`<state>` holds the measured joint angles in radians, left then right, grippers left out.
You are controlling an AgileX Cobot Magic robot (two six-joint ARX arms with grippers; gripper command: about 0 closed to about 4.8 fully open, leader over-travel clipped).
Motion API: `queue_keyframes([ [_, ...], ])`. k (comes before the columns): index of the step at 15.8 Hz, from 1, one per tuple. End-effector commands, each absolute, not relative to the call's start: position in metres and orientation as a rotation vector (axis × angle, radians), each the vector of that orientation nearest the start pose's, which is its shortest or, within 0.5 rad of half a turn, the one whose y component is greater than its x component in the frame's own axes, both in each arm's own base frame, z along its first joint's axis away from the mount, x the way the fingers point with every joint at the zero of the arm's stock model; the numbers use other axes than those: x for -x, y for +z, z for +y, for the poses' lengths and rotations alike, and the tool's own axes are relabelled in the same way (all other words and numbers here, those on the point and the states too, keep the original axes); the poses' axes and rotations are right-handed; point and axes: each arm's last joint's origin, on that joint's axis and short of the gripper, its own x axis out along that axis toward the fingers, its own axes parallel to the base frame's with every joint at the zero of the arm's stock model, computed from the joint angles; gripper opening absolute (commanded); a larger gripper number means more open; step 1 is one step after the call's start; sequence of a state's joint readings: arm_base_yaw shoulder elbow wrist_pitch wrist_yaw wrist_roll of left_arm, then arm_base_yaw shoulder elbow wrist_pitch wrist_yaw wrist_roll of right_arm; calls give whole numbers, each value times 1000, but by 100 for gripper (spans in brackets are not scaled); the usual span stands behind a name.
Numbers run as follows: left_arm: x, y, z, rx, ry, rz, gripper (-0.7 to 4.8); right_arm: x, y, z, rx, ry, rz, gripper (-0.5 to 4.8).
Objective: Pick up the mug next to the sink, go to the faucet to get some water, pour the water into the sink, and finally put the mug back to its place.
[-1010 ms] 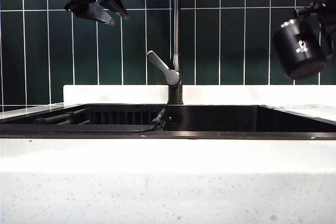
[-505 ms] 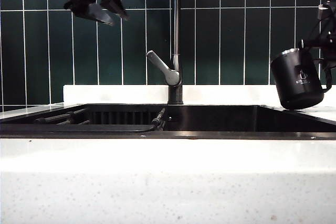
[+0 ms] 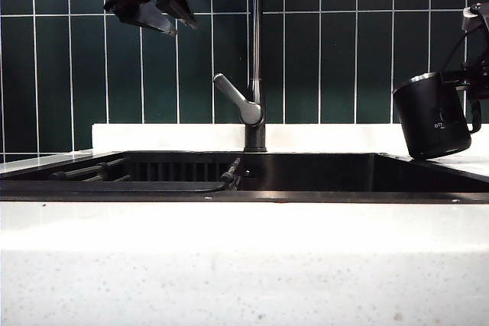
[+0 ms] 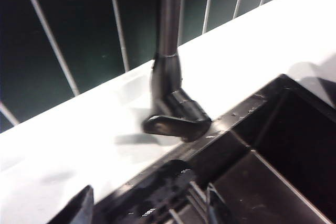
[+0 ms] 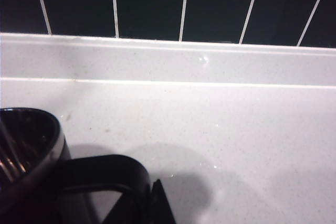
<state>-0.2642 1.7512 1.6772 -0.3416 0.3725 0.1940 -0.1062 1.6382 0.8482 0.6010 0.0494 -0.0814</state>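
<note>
One second is all it has taken for the mug (image 3: 432, 115) to swing from steeply tipped, high at the right edge, to nearly upright and low over the white stone counter (image 3: 229, 227) right of the sink (image 3: 306, 172). We are carrying it with our right gripper (image 3: 475, 85), jaws clamped narrow on the black handle (image 5: 100, 174); in the right wrist view the handle and part of the dark rim are showing above the pale counter, with the mug's shadow falling beneath it. We are reading this as the pouring being over and the return under way. The base is looking slightly tilted and we cannot tell whether it is touching the stone yet, so we are judging that a little more lowering and levelling is needed before letting go.

Our left gripper (image 3: 157, 7) is hanging high at the upper left, jaws spread wide and holding nothing, having drifted a little toward the faucet (image 3: 254, 104), whose lever (image 4: 176, 126) is showing in the left wrist view.
</note>
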Motion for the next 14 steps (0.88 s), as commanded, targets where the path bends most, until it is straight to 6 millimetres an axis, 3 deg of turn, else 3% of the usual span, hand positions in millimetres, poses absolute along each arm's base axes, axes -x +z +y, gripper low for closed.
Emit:
queue_keyframes([
  [1,-383,370,-117,-179,-654,351,269,-346,216,-39,86,-167,200,17],
  [2,-383,370,-117,-179,-654,355,269,-344,219,-39,88,-186,204,81],
  [3,-383,370,-116,-179,-654,356,269,-341,223,-38,89,-186,204,90],
  [7,-383,370,-116,-179,-654,357,269,-331,236,-37,89,-185,225,99],
  [8,-383,370,-116,-178,-655,359,269,-329,235,-37,88,-183,261,118],
  [14,-382,367,-116,-176,-660,394,269,-324,227,-38,90,-201,366,115],
])
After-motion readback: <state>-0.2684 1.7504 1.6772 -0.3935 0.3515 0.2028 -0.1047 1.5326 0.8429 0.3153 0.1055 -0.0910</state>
